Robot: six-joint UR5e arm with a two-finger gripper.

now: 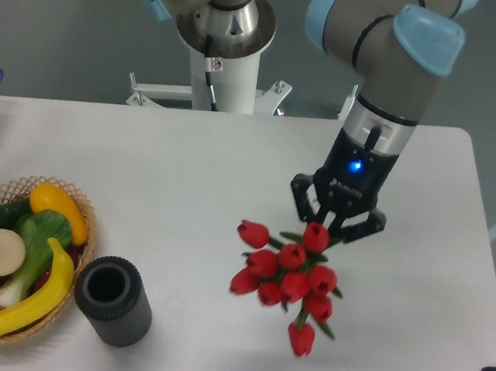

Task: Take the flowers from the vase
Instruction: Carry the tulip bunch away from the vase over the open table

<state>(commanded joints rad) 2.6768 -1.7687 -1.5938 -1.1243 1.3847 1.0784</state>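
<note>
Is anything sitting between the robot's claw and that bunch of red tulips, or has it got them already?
Nothing visible is in the way. The two-finger gripper is closed on the bunch of red tulips with green stems, which hangs below it, clear of the ribbed dark grey cylinder vase standing empty at the left.

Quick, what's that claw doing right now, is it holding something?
Gripper: closed on the flowers, holding the bunch over the table, well clear of the vase.
</note>
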